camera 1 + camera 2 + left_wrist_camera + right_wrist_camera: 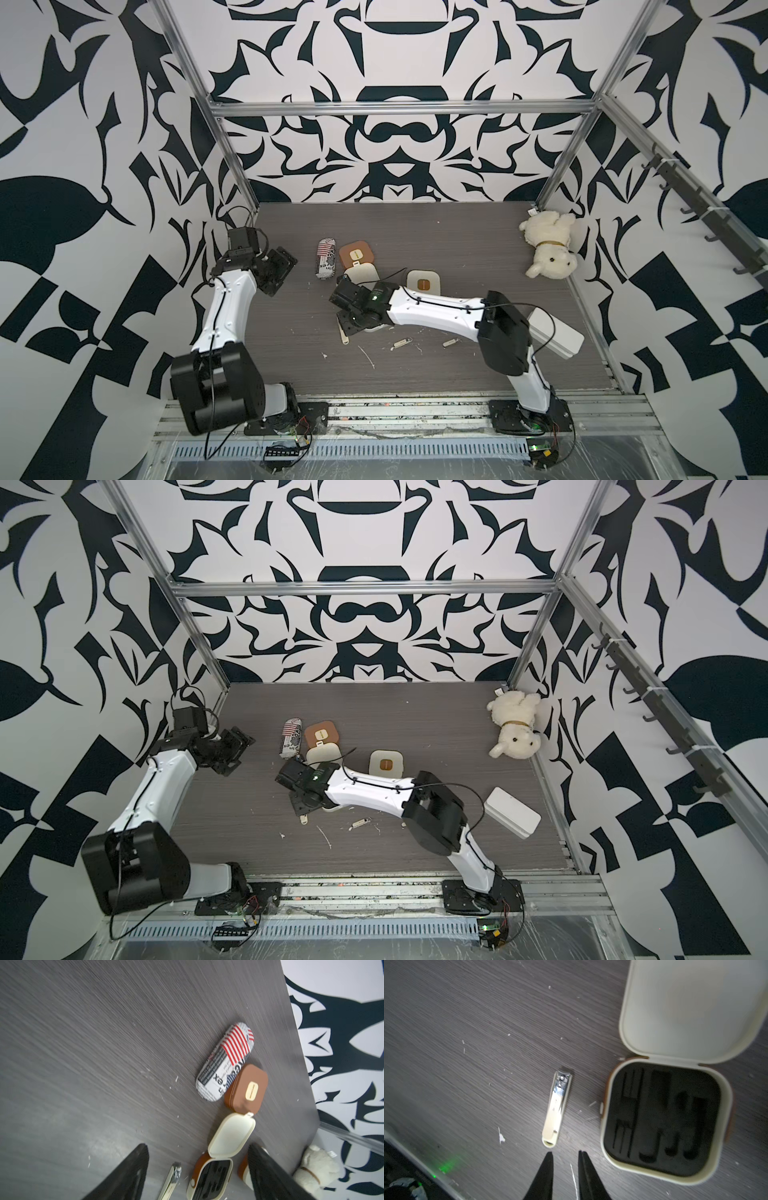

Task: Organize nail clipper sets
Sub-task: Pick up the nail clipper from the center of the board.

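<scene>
Right wrist view: the open case [724,1109] lies flat on the dark wood-grain table [467,1022], its cream lid [691,1007] folded right back and its black insert [662,1118] with shaped slots facing up. Just beside the case, apart from it, lies a cream clipper [557,1109], lengthwise to the case's side. The right gripper [565,1154] hangs just off the clipper's cream end. Its fingers are parted by a narrow gap with only table between them, and they touch neither clipper nor case.

In both top views this case sits at the middle of the frame. Its base is mostly hidden under the right wrist, and the lid shows just above the wrist. The brown case [354,254], shut, lies directly above the lid and almost touches it. The striped can [326,258] lies along the brown case's left side. The cream case [423,283], shut and with a brown badge, lies right of the lid, beside the right forearm. Two more small cream tools [402,343] [451,342] lie apart from each other in the lower middle, to the right of the clipper.

The left gripper [197,1147] is at the left edge of the table in the top views, well apart from the cases. In its own wrist view its fingers are spread wide and hold nothing. A white box [555,330] lies at the right edge, and a plush dog [548,245] lies in the upper right corner.
</scene>
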You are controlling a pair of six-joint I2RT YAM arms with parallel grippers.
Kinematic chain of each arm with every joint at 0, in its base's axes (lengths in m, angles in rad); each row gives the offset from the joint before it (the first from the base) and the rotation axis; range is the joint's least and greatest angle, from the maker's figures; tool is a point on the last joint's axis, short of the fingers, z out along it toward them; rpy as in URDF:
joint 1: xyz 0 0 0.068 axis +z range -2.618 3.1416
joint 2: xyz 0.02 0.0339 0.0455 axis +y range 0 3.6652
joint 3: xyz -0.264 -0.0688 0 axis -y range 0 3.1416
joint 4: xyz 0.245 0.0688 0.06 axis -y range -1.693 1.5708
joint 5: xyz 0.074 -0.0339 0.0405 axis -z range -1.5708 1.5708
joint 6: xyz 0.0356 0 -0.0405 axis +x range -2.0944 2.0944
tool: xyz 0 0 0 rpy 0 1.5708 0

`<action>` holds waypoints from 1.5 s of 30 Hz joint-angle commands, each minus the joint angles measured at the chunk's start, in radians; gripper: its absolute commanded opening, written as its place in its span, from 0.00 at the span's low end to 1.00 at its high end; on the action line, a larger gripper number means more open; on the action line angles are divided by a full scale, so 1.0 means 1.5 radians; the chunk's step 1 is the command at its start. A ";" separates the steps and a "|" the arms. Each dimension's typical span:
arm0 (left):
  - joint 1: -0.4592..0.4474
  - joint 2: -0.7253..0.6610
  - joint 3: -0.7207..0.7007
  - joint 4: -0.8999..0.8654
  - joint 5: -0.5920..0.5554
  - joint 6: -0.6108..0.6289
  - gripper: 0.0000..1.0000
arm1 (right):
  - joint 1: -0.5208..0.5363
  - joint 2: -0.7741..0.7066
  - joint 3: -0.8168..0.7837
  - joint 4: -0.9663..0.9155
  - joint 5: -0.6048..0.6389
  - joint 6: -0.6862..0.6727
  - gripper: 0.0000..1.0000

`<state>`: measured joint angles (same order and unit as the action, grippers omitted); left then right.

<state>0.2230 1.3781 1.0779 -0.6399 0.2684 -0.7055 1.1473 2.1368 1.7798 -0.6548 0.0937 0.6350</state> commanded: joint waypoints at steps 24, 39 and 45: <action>0.057 -0.001 -0.094 0.116 0.163 0.012 0.79 | -0.004 0.235 0.306 -0.165 0.007 0.001 0.32; 0.053 -0.031 -0.170 0.126 0.166 0.011 0.76 | -0.006 0.193 0.258 -0.117 -0.022 -0.001 0.14; 0.002 -0.061 -0.210 0.123 0.142 0.005 0.76 | -0.012 0.068 0.170 -0.071 0.004 -0.010 0.12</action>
<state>0.2592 1.3201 0.7910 -0.4454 0.4911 -0.7059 1.1381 2.3848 2.0567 -0.8059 0.0700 0.6296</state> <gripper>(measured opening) 0.760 0.228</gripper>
